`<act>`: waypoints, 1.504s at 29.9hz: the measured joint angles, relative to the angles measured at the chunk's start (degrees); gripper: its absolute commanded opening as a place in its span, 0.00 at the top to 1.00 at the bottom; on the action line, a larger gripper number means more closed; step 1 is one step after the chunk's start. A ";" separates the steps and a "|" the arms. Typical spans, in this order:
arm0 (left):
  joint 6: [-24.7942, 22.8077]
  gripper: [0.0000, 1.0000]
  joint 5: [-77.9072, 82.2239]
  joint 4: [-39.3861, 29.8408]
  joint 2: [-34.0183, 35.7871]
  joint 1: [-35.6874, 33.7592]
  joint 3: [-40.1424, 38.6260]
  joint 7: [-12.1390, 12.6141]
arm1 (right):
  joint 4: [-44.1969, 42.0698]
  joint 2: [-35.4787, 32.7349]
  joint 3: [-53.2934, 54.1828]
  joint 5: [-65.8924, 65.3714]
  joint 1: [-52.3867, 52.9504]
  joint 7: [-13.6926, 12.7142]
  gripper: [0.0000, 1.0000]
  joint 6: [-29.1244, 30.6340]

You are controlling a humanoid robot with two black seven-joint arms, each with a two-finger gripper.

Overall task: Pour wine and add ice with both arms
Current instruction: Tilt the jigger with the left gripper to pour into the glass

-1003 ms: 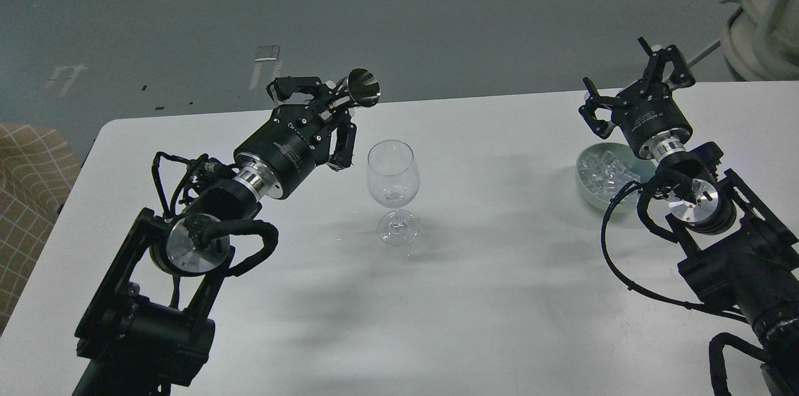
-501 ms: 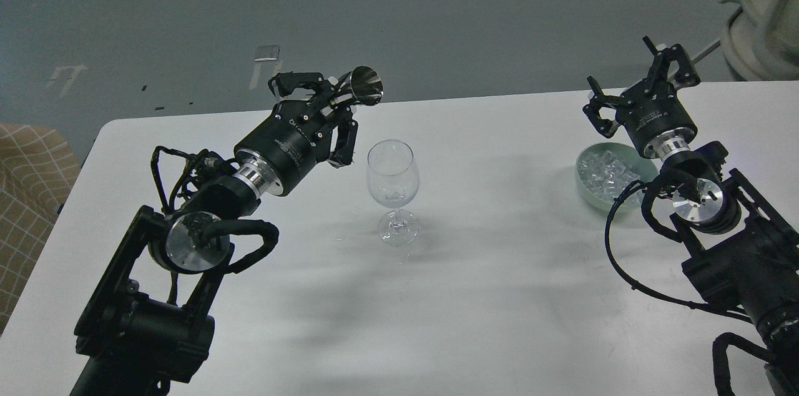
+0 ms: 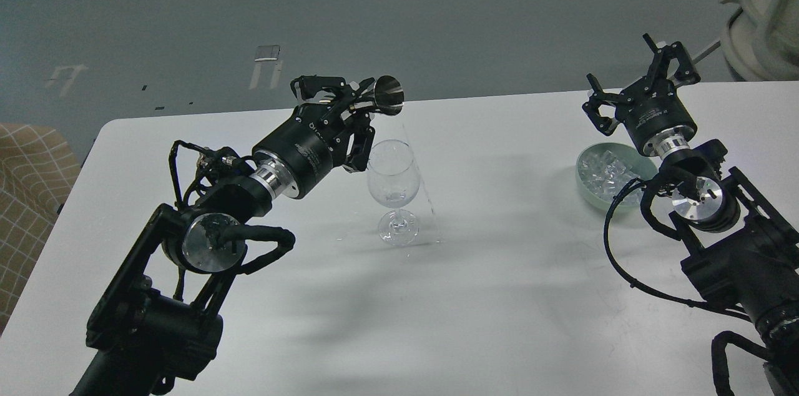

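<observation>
On the table (image 3: pixel 499 296), left hand (image 3: pixel 359 102) grips a tilted steel cup (image 3: pixel 387 95); right hand (image 3: pixel 643 80) spread above ice (image 3: pixel 602 172).

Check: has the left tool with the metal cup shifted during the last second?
Yes. The left tool and its metal cup moved right, now above the wine glass.

White lettering on both arms' wrist housings (image 3: pixel 298 149) (image 3: pixel 649 116), too small to read

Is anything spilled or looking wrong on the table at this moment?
Yes. A thin stream runs from the metal cup in the left gripper, passing right of the wine glass and landing on the table beside its base.
</observation>
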 measured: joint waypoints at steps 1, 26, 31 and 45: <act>-0.10 0.92 0.10 0.15 0.01 -0.01 0.00 -0.01 | 0.00 0.00 0.02 0.00 0.00 0.00 0.00 0.00; -7.04 0.92 4.19 1.22 4.05 -0.72 0.05 -0.01 | 0.00 -0.04 0.07 0.00 0.20 0.00 0.00 0.08; -7.47 0.92 4.74 1.63 4.12 -0.84 0.05 0.05 | 0.00 -0.10 0.07 0.02 0.20 0.00 0.00 0.08; -10.29 0.92 6.53 2.54 7.71 -0.56 0.03 0.07 | 0.00 -0.02 0.07 0.01 0.14 0.00 0.00 0.13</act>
